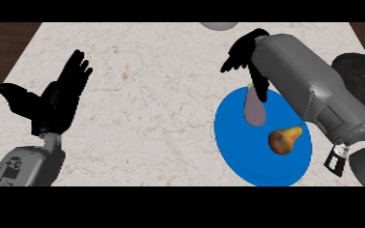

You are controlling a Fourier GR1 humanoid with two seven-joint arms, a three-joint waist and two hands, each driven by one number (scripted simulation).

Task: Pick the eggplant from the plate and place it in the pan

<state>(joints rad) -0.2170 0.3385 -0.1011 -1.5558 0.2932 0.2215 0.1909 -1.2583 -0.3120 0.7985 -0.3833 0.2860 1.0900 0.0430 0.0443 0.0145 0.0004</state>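
Observation:
A purple-grey eggplant (254, 110) lies on the blue plate (242, 149), with its green stem end pointing away from me. My right hand (246, 53) is above the plate's far edge, its fingers spread and pointing down. One finger (261, 89) reaches over the eggplant's stem end, while the rest stay to the left of it and are not closed round it. The dark pan (352, 70) shows only partly at the right edge, behind my right forearm. My left hand (61, 94) rests open at the left, fingers up.
A brown pear-shaped fruit (285, 140) lies on the plate just right of the eggplant. A grey rounded object (219, 25) sits at the counter's far edge. The marble counter (149, 101) stretches between my two hands.

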